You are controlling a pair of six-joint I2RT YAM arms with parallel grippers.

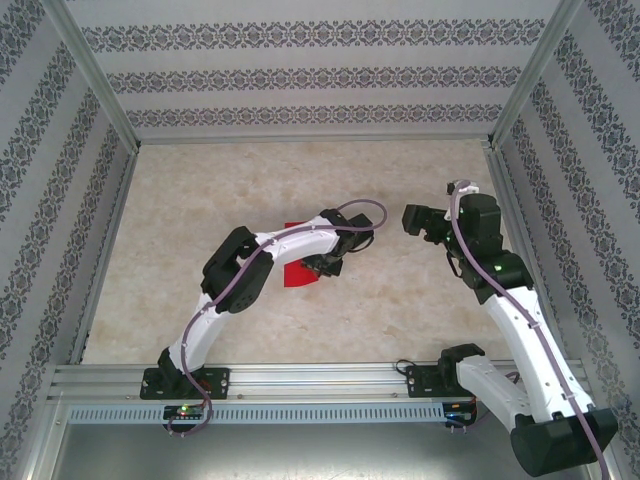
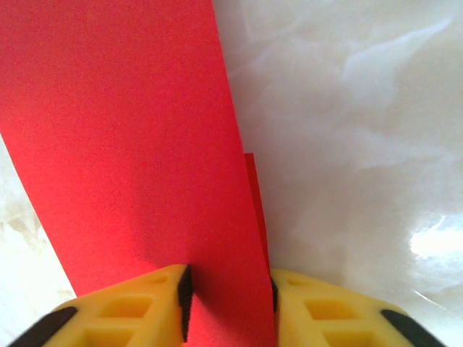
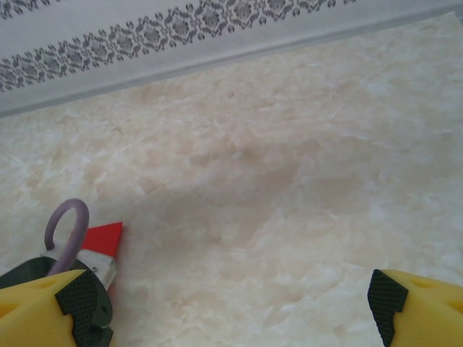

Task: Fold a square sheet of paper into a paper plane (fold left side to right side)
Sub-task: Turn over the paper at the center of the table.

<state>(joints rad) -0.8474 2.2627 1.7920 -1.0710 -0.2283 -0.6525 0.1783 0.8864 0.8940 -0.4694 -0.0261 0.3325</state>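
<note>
1. While the left gripper [image 2: 228, 300] stands over the square sheet of paper [image 2: 123, 144] with its jaws partly apart and gripping nothing, the red sheet lies flat on the table [image 2: 347, 144], near its middle, running up between the yellow fingers [image 2: 130, 318].
2. A thin second edge peeks out along the right side. The layers look slightly offset, so check alignment before creasing.
3. Press along the fold in one even stroke, without dragging the sheet.
4. The right gripper [image 3: 231, 311] hangs wide open and empty, well apart — it could pin a far corner.
</note>
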